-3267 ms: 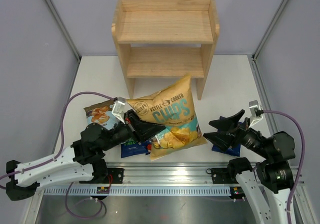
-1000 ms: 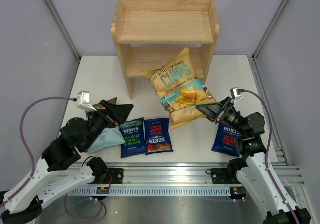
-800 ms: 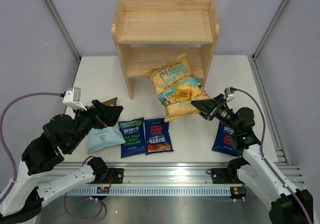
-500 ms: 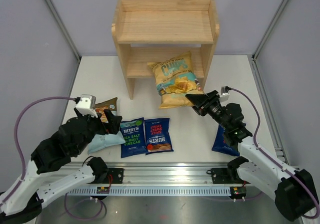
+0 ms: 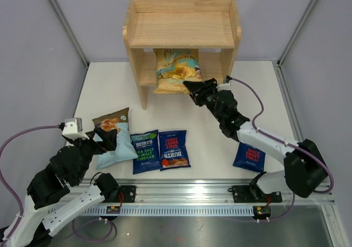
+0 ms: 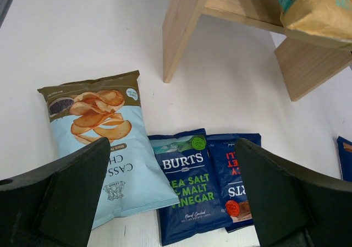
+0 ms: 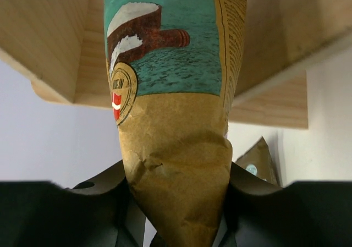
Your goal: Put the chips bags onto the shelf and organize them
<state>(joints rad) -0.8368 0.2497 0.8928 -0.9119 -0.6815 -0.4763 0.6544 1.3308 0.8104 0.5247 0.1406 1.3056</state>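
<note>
Cassava bag (image 5: 120, 148), pale blue under a brown top: lies flat on the table (image 5: 99, 87) at near left, long axis near-far, top pointing far. Left gripper (image 5: 108, 138) over its left edge, arm folded, fingers spread wide, holding nothing. Sea-salt BURTS bag (image 5: 145, 151) and chilli BURTS bag (image 5: 174, 148) flat just right. Yellow-and-teal bag (image 5: 175, 71) on the shelf's (image 5: 181, 29) lower tier, long axis near-far, near end overhanging. Right gripper (image 5: 193, 87), arm reaching far, pinches that crumpled end. Third BURTS bag (image 5: 250, 156) at near right.

I read "BURTS SEA SALT & MALT VINEGAR" on the first dark blue bag (image 6: 190, 195). The second dark blue bag (image 5: 174, 148) says "BURTS SPICY SWEET CHILLI". On the pale blue bag (image 6: 107, 148) I can read only "CASSA".
</note>
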